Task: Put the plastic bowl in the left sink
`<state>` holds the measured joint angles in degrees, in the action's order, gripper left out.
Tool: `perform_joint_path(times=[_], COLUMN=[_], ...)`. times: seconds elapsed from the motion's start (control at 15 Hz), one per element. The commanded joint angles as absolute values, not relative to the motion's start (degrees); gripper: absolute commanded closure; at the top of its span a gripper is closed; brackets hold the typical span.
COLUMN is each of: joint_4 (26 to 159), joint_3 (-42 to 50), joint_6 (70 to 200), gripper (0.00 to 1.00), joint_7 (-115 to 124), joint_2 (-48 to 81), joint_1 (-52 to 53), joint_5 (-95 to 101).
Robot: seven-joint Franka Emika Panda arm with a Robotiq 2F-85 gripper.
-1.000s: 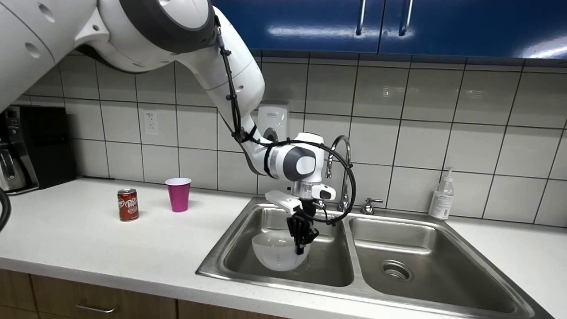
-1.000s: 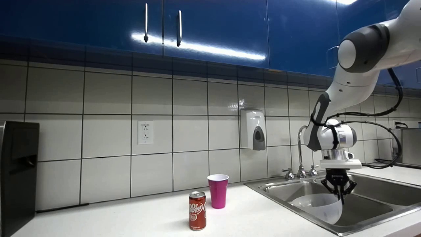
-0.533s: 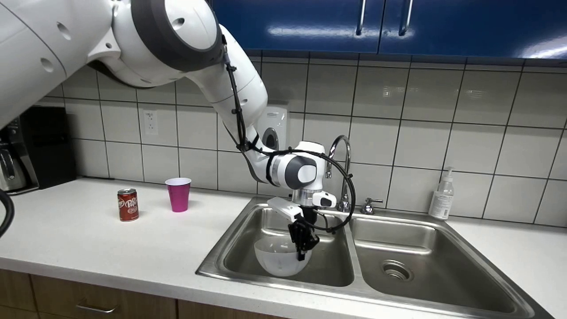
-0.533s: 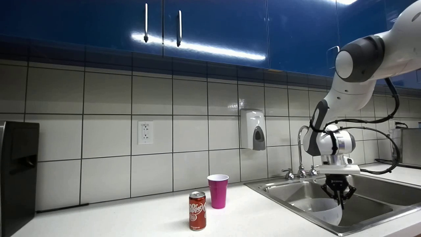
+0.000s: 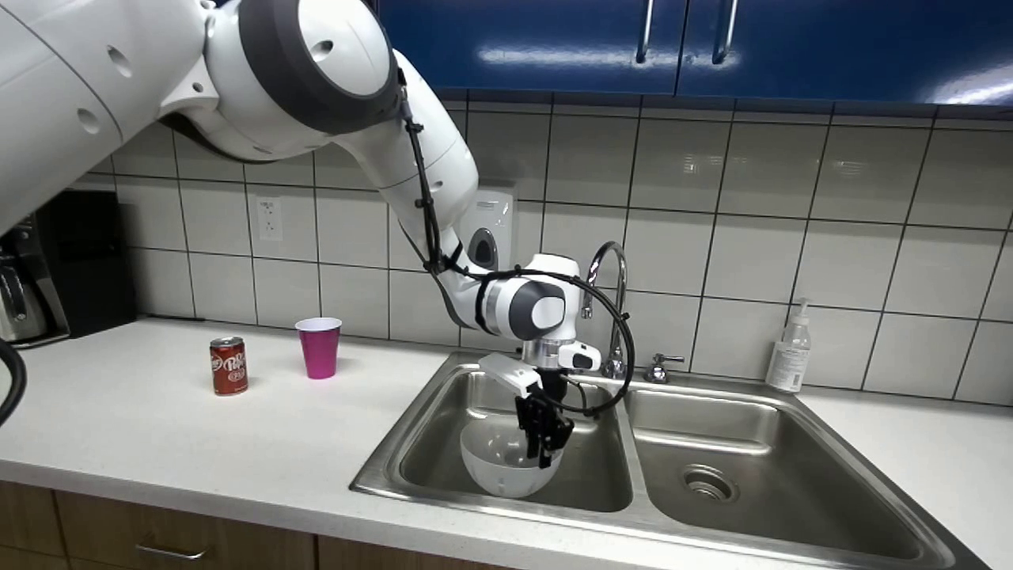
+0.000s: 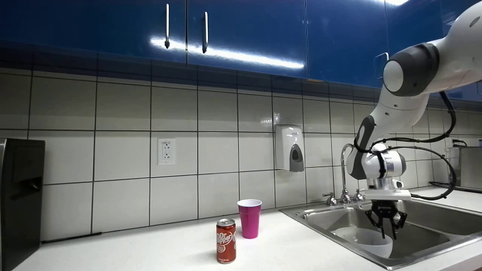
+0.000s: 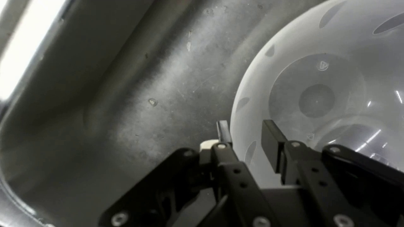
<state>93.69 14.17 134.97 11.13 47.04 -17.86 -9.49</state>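
Observation:
The plastic bowl (image 5: 498, 475), wide and translucent whitish, sits tilted inside the left sink (image 5: 593, 479). The bowl also shows in an exterior view (image 6: 372, 246), low in the sink's basin (image 6: 408, 244). My gripper (image 5: 544, 461) is at the bowl's edge on the side toward the right basin. In an exterior view its two fingers (image 6: 389, 237) stand apart. In the wrist view the fingertips (image 7: 244, 134) are open, with the bowl's rim and side wall (image 7: 249, 94) between them and a gap around the wall. The left sink's drain is hidden.
The right basin (image 5: 791, 483) lies beyond the divider. The faucet (image 5: 620, 309) stands behind the gripper. On the counter are a pink cup (image 5: 320, 350) and a dark red can (image 5: 229, 366). A soap bottle (image 5: 790, 352) stands behind the right basin.
The arm has gone down, lowering the bowl into the left sink. The fingers have since opened, and the bowl still sits at a tilt.

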Motion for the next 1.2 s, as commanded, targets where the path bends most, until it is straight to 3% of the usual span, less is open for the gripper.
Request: perform_joint_path(times=[0.0, 0.27, 0.33, 1.13], joint_4=[94.29, 96.82, 97.63, 118.87], joint_3=[14.30, 14.74, 14.78, 15.12], joint_6=[135.33, 135.34, 135.22, 137.34], gripper=[0.35, 0.03, 0.00, 0.00], joint_7=[12.79, 13.92, 14.09, 14.39], joint_2=[45.60, 42.40, 41.26, 19.46], joint_1=[-17.18, -15.90, -15.68, -12.06], joint_5=[-8.99, -8.72, -8.70, -6.06])
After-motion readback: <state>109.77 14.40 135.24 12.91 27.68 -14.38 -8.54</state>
